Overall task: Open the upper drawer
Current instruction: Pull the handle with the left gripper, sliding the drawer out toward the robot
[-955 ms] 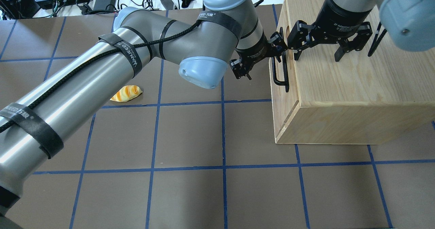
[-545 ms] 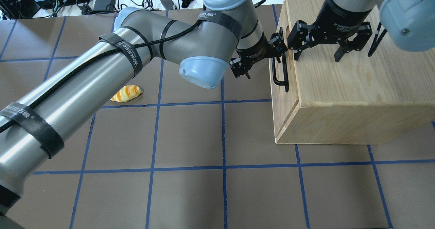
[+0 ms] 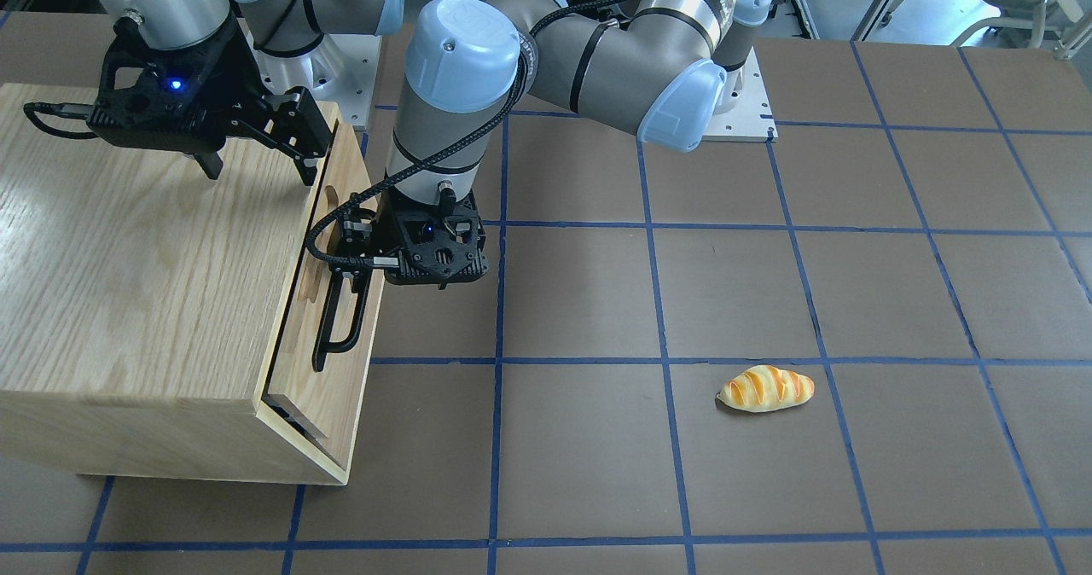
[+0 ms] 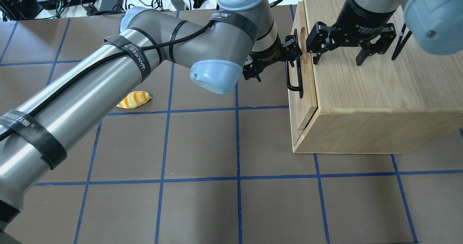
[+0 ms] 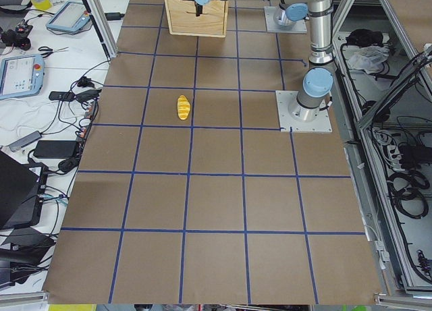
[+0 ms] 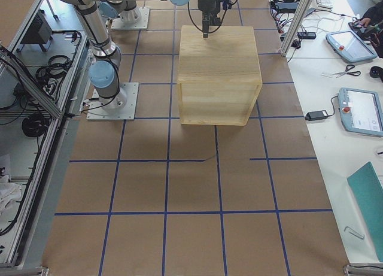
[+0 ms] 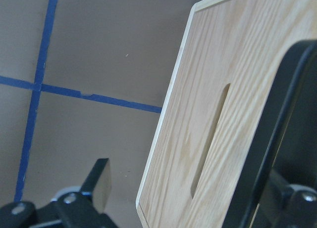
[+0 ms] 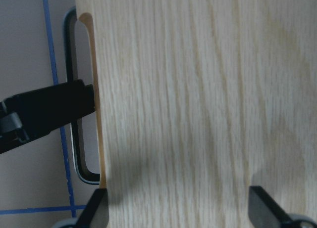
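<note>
1. upper drawer [image 4: 298, 102]: pale, straight-grained plank front on the cabinet [image 4: 379, 92] face, out by a narrow gap; you have most of the pull left.
2. handle [image 4: 287, 75]: long black metal bar beside a slot cut-out [image 7: 210, 139].
3. left gripper [image 4: 275, 61]: spread wide, one finger hooked behind the bar.
4. right gripper [image 4: 338, 55]: spread too, tips on the oak-grain cabinet top, holding nothing.

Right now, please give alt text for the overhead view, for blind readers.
The left gripper is at the handle of the upper drawer, slightly out of a wooden cabinet. The open right gripper is over the cabinet top; a bread roll lies on the table.
</note>
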You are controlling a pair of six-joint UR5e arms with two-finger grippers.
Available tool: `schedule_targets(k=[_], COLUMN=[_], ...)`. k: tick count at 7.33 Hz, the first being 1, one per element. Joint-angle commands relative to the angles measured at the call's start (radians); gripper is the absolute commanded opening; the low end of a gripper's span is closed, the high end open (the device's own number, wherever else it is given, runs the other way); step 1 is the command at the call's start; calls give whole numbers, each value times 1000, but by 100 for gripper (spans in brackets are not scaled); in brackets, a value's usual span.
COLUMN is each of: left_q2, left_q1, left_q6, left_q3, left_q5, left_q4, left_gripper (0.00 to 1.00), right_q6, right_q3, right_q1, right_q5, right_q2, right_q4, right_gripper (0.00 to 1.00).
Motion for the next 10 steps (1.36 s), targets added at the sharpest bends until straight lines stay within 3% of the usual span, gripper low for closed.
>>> schedule_targets(k=[1,10], left_q2=[15,38], left_q1=[20,134], left_q6=[8,129], left_q3=[1,1], left_q5=[3,26], left_q4=[-7,-66], left_gripper=[100,100], right_q6=[0,0], right_q3=[0,0], right_q1=[0,0], right_q5=[0,-1], right_q2=[0,0], right_q4=[0,0], right_gripper=[100,100])
